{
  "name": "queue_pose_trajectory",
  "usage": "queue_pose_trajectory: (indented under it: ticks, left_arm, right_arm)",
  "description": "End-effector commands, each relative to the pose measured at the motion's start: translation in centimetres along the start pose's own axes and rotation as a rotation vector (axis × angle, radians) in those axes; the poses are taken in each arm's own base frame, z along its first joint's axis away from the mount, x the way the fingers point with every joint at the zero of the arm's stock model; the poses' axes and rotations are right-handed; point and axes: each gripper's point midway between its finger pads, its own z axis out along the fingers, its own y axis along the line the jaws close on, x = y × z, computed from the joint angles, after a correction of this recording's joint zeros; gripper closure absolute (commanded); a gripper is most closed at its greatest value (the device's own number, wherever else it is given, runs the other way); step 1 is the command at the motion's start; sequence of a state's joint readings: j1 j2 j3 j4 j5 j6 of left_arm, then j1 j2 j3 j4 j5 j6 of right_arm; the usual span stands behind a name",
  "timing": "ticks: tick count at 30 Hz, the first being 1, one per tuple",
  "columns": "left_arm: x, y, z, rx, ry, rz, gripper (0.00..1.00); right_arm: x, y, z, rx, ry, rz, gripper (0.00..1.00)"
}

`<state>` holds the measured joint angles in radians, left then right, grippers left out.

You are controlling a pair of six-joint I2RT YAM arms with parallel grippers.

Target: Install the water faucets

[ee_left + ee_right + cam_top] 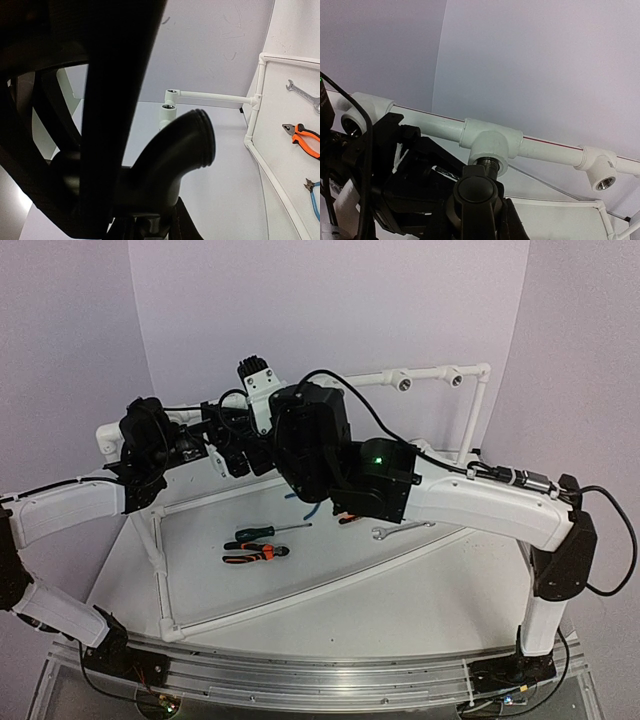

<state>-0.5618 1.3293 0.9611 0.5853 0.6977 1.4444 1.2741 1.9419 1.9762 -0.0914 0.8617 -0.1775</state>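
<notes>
1. Near the arm bases, a white pipe frame (300, 594) lies across the tabletop (400, 590).
2. Inside the frame, a screwdriver (268, 531) with a black-and-green handle lies just above orange-handled pliers (255, 554). A wrench (400, 530) lies to their right, well apart.
3. Beyond these, both arms reach to the raised back rail (440, 125) of the frame and meet there.
4. The left tool (150, 222) is closed narrow at the base of the black faucet (187, 145). The curved spout rises right in front of its camera, and dark shapes hide the fingers.
5. The right tool (479, 220) is closed on the same faucet (477, 192), with a finger on each side of its round body.
6. The faucet sits directly in front of a white tee fitting (490, 140) on the rail, its metal threaded end meeting the fitting's front-facing opening.
7. Farther along the rail to the right, another fitting (601, 171) shows an open threaded hole.
</notes>
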Motion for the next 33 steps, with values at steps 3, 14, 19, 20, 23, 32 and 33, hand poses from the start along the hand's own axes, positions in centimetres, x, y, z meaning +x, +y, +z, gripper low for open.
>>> queue_pose_trajectory:
  ticks: [3, 14, 19, 20, 23, 32, 33]
  left_arm:
    - [0.5, -0.2, -0.1, 0.034, 0.041, -0.036, 0.92]
    - [1.6, 1.9, -2.5, 0.017, 0.217, -0.065, 0.45]
    - [1.2, 2.3, -3.4, 0.030, 0.241, -0.099, 0.39]
    - [1.1, 2.3, -3.5, 0.034, 0.247, -0.104, 0.38]
    - [1.2, 2.2, -4.1, 0.040, 0.273, -0.114, 0.39]
    - [1.3, 2.0, -4.9, 0.035, 0.312, -0.152, 0.38]
    - [1.3, 2.0, -5.0, 0.035, 0.314, -0.157, 0.38]
  right_arm:
    - [2.1, -2.2, 0.5, 0.083, 0.035, 0.281, 1.00]
    - [5.4, -4.4, 0.4, 0.187, 0.012, 0.839, 1.00]
    - [6.4, -5.2, 0.9, 0.179, 0.007, 1.033, 1.00]
    - [7.1, -5.5, 1.0, 0.177, 0.014, 1.102, 1.00]
    - [8.0, -5.9, 1.0, 0.164, -0.002, 1.288, 1.00]
    - [7.9, -5.7, 0.8, 0.130, -0.022, 1.478, 1.00]
    - [8.8, -5.5, 0.8, 0.137, -0.010, 1.514, 1.00]
